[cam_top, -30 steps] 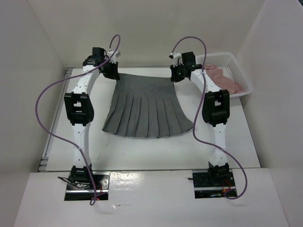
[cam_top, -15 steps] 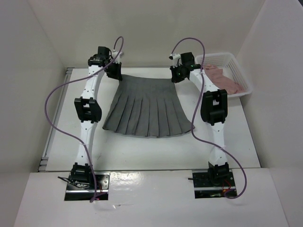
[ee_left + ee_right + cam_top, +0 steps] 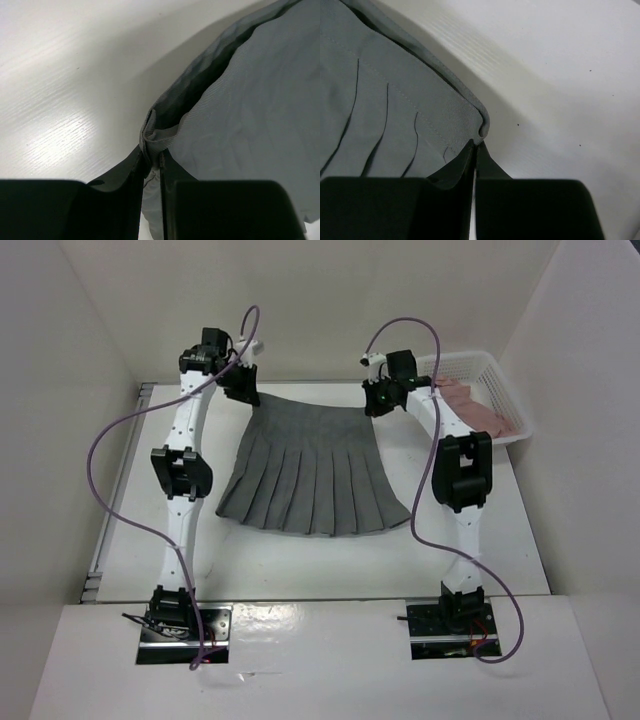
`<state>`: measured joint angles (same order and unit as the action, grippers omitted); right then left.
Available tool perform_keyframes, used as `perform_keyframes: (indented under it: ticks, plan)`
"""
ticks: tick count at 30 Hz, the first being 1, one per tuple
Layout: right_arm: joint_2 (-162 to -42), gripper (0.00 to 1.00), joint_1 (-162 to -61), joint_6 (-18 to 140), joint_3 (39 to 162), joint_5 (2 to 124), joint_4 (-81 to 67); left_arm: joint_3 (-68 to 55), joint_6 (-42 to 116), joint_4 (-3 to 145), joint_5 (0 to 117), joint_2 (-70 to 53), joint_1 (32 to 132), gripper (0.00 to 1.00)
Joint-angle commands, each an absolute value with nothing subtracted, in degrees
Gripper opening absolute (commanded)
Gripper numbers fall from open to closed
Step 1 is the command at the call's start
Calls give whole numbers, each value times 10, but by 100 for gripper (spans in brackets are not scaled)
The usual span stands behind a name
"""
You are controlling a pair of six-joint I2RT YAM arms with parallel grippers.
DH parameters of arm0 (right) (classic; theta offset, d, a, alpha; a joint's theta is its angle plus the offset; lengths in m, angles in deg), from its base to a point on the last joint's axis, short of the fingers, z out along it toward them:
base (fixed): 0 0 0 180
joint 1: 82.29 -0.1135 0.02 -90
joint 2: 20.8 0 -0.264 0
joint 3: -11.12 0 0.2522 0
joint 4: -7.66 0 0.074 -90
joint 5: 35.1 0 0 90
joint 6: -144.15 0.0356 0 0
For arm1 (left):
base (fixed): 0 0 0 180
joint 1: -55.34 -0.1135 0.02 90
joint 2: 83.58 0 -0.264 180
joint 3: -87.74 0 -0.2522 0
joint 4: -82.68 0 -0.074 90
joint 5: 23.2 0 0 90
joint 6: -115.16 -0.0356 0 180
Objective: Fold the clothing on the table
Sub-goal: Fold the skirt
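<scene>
The left gripper (image 3: 243, 392) is closed on the far left corner of the dark grey pleated skirt of soft fabric (image 3: 310, 470); in the left wrist view its two dark fingers pinch a bunched fold of the waistband between their tips, with only a thin gap between them filled by cloth. The right gripper (image 3: 375, 400) is likewise clamped on the far right corner of the waistband, and in the right wrist view its fingers meet on the rounded edge of the fabric just where the pleats begin. Between the two grippers the narrow waistband runs in a nearly straight line across the far part of the large flat white matte tabletop (image 3: 300, 560). In both wrist views the gripped edge casts a soft shadow on the white surface beside it. From the waistband the skirt fans out toward the arm bases, its wider hem lying spread on the table between the two arms. Well to the right of the right gripper, at the far right corner, a small white plastic mesh basket (image 3: 470, 357) holds a crumpled pink garment (image 3: 482, 410).
</scene>
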<state>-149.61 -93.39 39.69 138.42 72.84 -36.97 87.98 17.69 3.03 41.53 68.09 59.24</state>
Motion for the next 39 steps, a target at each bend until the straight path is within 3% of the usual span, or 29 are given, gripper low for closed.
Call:
perform_keyframes:
  ticks: [1,13,25,34,39]
  plan:
    - [-1418,0,-936,389,1359,734,-342,882,155,7,385,625,595,0]
    - [-1340,0,-942,367,1303,747,-350,852,104,-53,343,564,600,0]
    - [-1233,0,-947,312,1235,792,-408,621,14,-53,374,388,611,0]
    - [-1127,0,-965,217,1148,810,-490,284,-39,63,431,251,611,0]
    - [-1081,0,-976,181,1088,821,-515,171,-52,116,450,222,611,0]
